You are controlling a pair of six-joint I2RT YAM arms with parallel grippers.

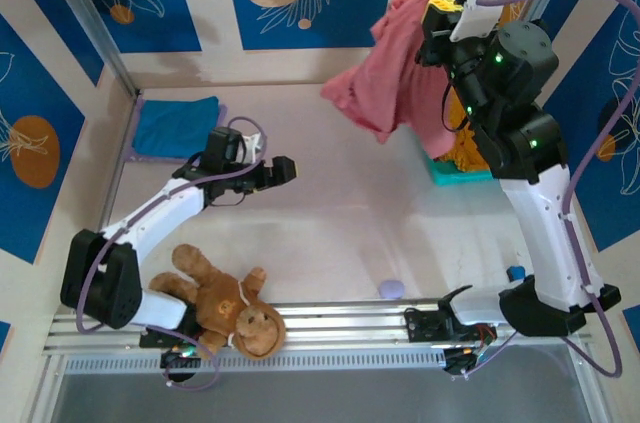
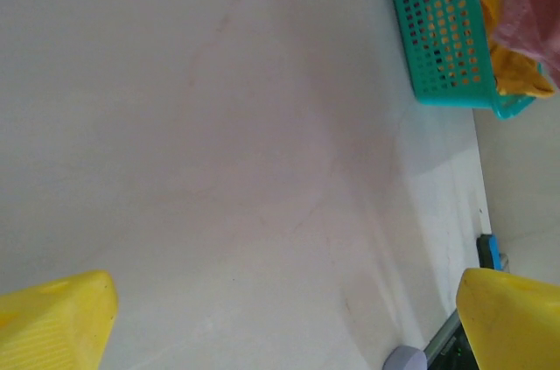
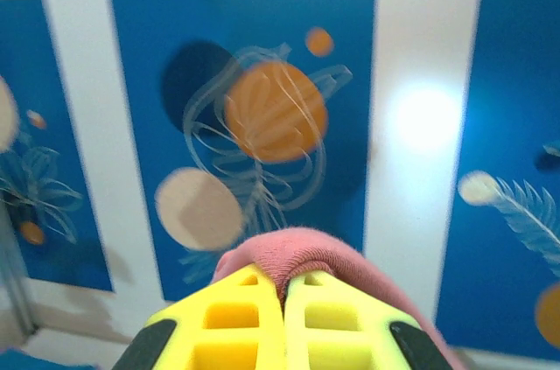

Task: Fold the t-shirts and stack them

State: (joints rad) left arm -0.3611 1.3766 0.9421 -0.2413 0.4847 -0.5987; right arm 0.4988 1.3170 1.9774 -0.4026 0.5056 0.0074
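High at the upper right of the overhead frame, the right gripper (image 1: 443, 11) holds up a large salmon-pink cloth t-shirt (image 1: 390, 68), its yellow fingers pinched together on a fold of the fabric. From the right wrist, that gripper (image 3: 284, 287) shows the pink cloth (image 3: 297, 252) bulging just above its closed tips, against a blue wall panel with orange and cream motifs (image 3: 254, 125).

The shirt hangs bunched in front of a teal plastic mesh basket (image 1: 455, 173) that holds mustard-yellow cloth (image 2: 516, 73).

At centre left, the left gripper (image 1: 270, 158) hovers over the pale table (image 1: 350, 223) with its jaws spread wide, holding nothing.

A folded blue t-shirt (image 1: 178, 126) lies flat at the table's upper left corner.

A brown plush monkey (image 1: 225, 308) sprawls at lower left beside the left arm's base. A small lilac object (image 1: 391, 289) sits near the front rail.
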